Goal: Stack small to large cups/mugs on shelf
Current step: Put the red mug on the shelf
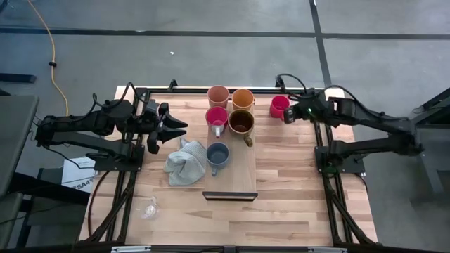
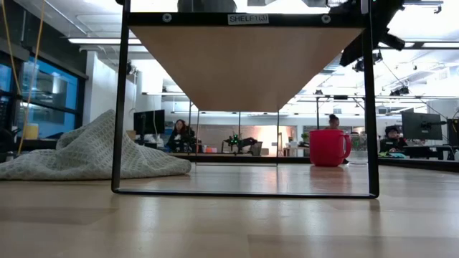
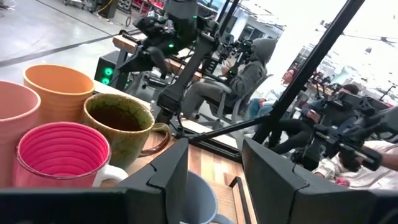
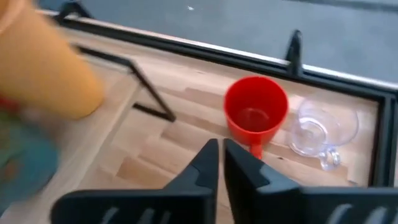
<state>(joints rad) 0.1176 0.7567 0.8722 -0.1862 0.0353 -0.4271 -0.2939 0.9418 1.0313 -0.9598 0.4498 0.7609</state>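
Note:
The shelf (image 1: pixel 242 176) is a light-wood board on a black frame in the middle of the table. On it stand peach (image 1: pixel 218 94), orange (image 1: pixel 243 98), pink (image 1: pixel 216 117), brown (image 1: pixel 241 122) and blue-grey (image 1: pixel 217 154) cups, upright on their bases. A red mug (image 4: pixel 255 114) and a clear glass cup (image 4: pixel 324 127) stand on the tabletop right of the shelf. My right gripper (image 4: pixel 219 155) hangs shut above the table, near the red mug. My left gripper (image 3: pixel 214 168) is open, level, left of the shelf, with the blue-grey cup (image 3: pixel 200 198) beyond its fingers.
A crumpled grey cloth (image 1: pixel 185 163) lies on the table against the shelf's left side. Another clear glass cup (image 1: pixel 149 208) stands near the table's near left corner. A black frame rail (image 1: pixel 211 89) runs along the table's far edge. People sit in the room beyond.

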